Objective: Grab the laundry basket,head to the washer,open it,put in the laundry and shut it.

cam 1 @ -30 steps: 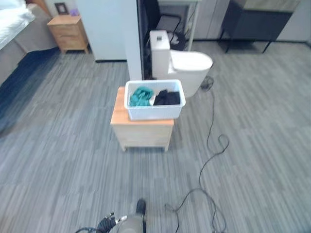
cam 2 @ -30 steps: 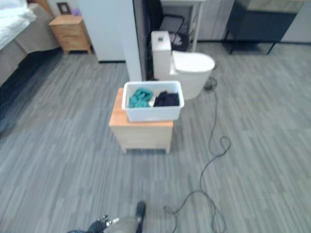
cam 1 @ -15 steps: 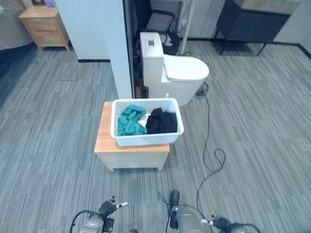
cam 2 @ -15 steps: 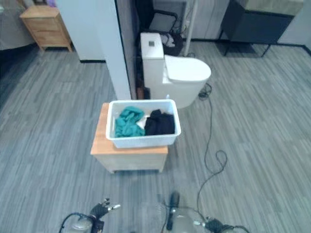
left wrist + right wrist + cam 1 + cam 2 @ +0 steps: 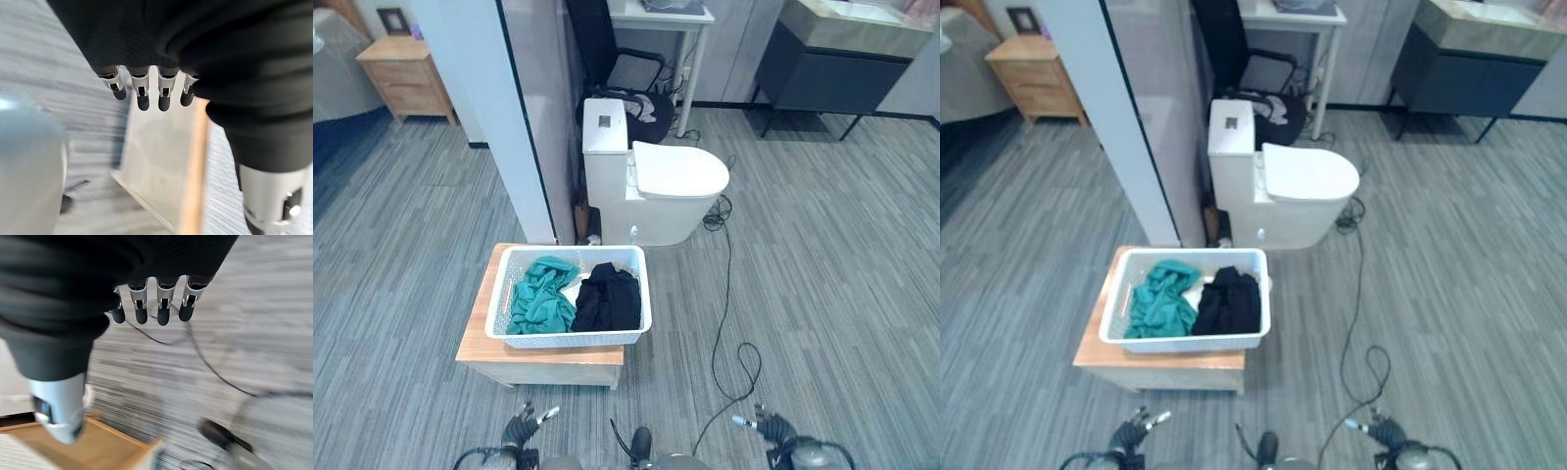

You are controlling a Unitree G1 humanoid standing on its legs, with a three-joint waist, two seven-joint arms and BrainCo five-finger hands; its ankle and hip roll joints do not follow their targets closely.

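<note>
Two empty hands approaching the laundry basket: grasp step not yet begun.

Nearest, left hand (image 5: pixel 527 427) and right hand (image 5: pixel 766 425), fingers relaxed and apart, hang short of the wooden tabletop (image 5: pixel 478 340). On it sits the white slotted plastic laundry basket (image 5: pixel 566 338), rectangular, holding crumpled teal cloth (image 5: pixel 539 294) and black cloth (image 5: pixel 607 298). Next: both hands reach its side rims. Beyond stands a glossy toilet (image 5: pixel 651 191).

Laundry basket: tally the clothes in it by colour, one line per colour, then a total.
Inside the white laundry basket on the wooden stand:
Teal clothes: 1 bundle
Black clothes: 1 bundle
White cloth, a bit showing between them: 1
Total: 3 bundles; how many separate garments each holds cannot be told.
</note>
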